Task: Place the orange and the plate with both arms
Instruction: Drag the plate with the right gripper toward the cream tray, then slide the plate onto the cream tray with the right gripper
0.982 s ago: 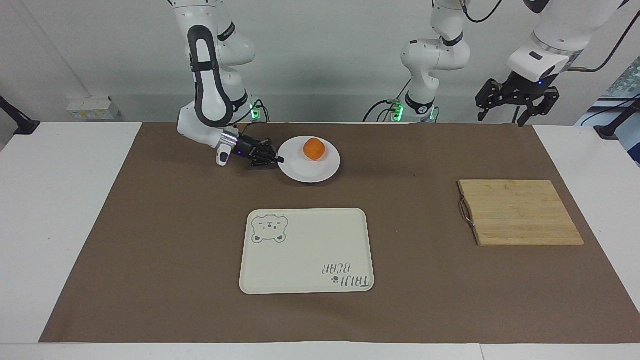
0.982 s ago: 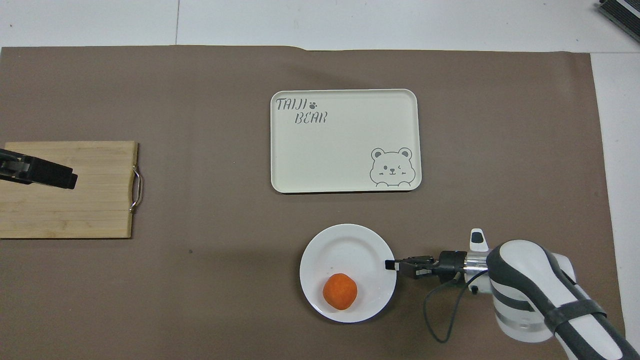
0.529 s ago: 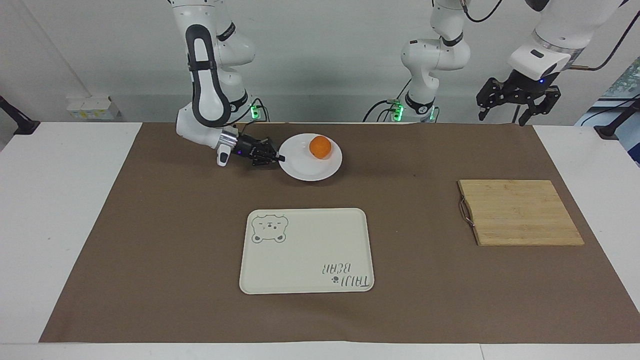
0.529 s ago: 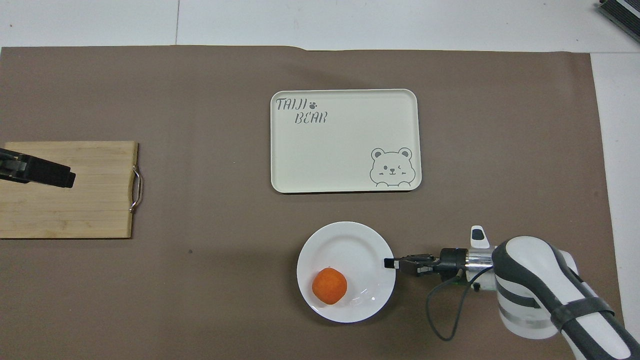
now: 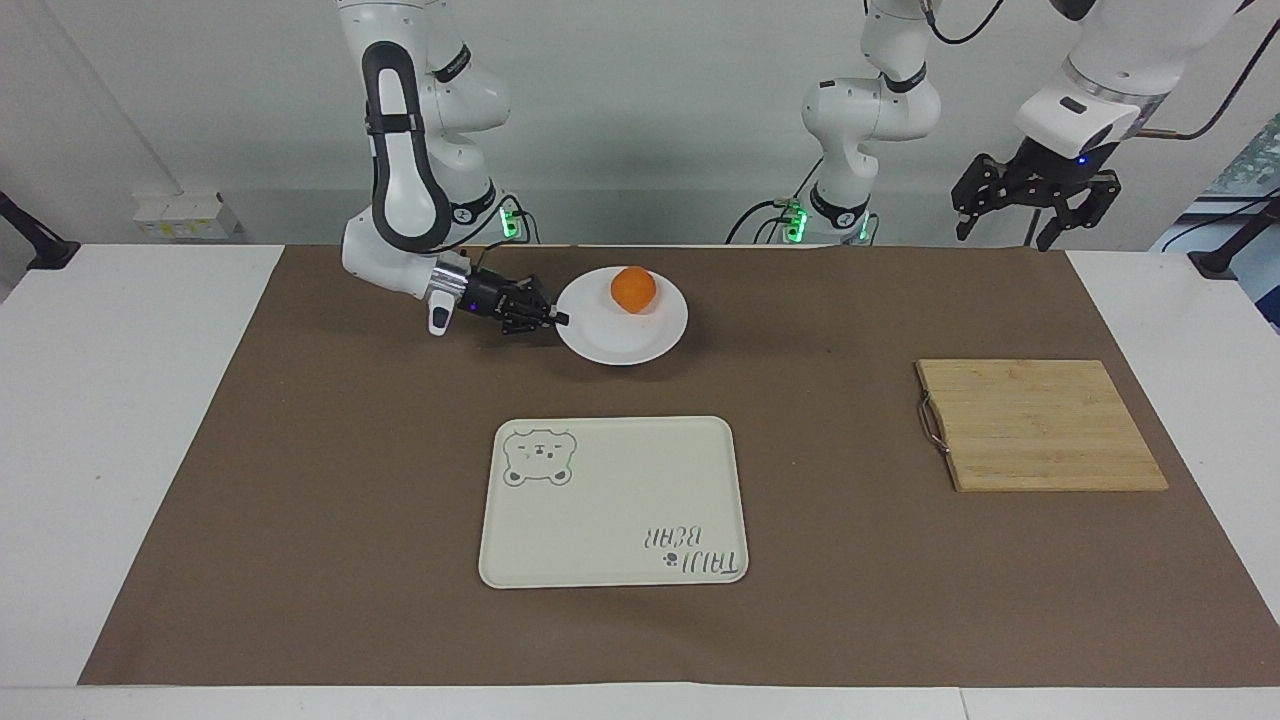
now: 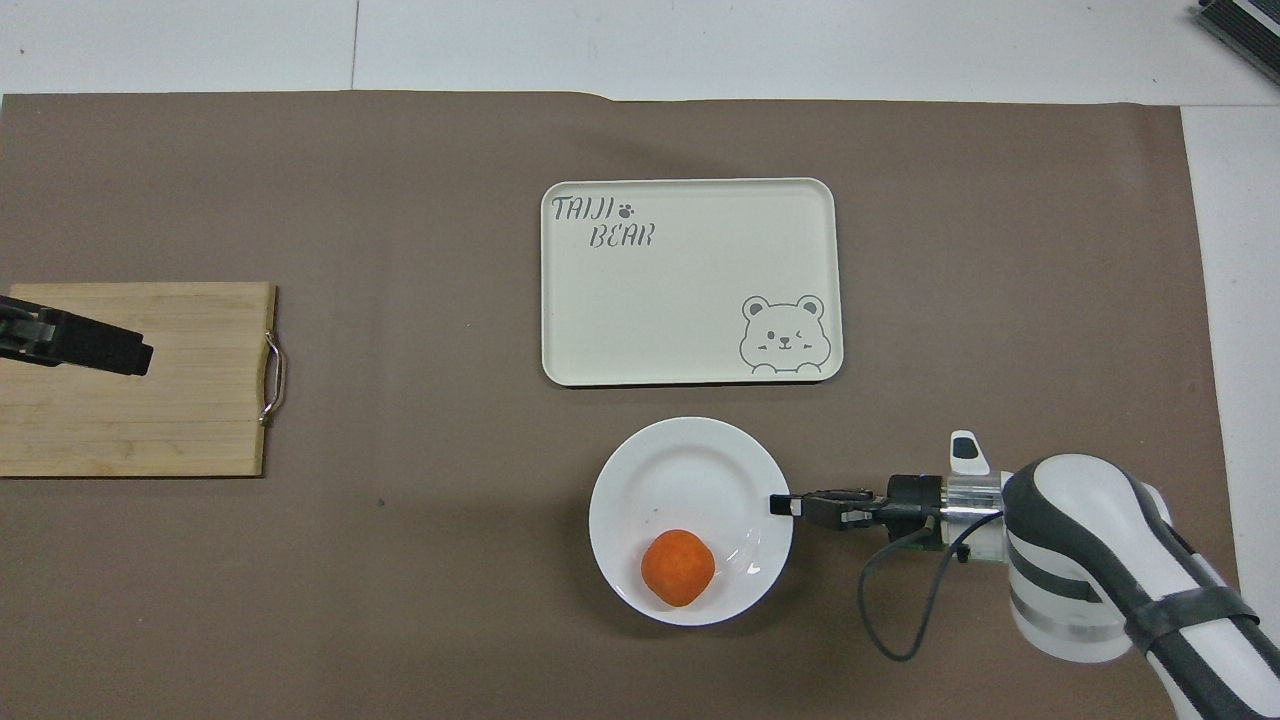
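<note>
The white plate [image 5: 620, 342] [image 6: 690, 468] is held a little above the brown mat, close to the robots, between the two arm bases. My right gripper [image 5: 560, 319] [image 6: 780, 505] is shut on its rim, at the edge toward the right arm's end. The orange [image 5: 633, 289] [image 6: 678, 568] rests on the plate, on the part nearest the robots. My left gripper [image 5: 1005, 232] [image 6: 130, 355] hangs high and open, holding nothing, over the left arm's end of the table above the wooden board.
A cream tray with a bear print [image 5: 612, 500] [image 6: 690, 280] lies mid-table, just farther from the robots than the plate. A wooden cutting board with a metal handle [image 5: 1040, 425] [image 6: 140, 420] lies toward the left arm's end.
The right gripper has raised the plate by its rim and carried it slightly toward the tray. The orange rolled about on the plate. The left arm has barely moved.
</note>
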You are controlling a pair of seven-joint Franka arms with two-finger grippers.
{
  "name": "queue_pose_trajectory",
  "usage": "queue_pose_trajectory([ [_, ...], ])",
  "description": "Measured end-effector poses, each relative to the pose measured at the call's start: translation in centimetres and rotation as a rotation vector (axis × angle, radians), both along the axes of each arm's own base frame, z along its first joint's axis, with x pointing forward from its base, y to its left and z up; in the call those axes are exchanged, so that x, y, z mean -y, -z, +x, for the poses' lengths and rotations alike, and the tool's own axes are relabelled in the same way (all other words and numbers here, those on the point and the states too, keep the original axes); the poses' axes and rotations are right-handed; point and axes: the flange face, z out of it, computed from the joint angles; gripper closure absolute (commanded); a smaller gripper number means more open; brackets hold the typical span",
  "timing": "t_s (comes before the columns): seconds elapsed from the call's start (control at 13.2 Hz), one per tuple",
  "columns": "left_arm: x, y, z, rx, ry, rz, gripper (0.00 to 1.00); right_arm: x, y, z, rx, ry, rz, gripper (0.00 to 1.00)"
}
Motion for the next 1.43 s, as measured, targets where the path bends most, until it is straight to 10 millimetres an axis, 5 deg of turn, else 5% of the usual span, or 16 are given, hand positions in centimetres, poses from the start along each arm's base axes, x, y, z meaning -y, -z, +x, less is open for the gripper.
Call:
queue_pose_trajectory([
  [0.53,-0.9,-0.2,-0.1,0.003,-0.017,-0.001,0.0,-0.3,-3.0,3.0,-0.036,0.04,0.019,1.0],
  [0.83,-1.0,-0.2,-0.1,0.003,-0.018,-0.001,0.0,1.5,-3.2,5.0,-0.055,0.058,-0.018,1.0],
  [1.43,-0.9,-0.2,-0.1,0.003,-0.016,-0.001,0.0,3.8,-3.8,12.8,-0.089,0.112,-0.071,1.0],
])
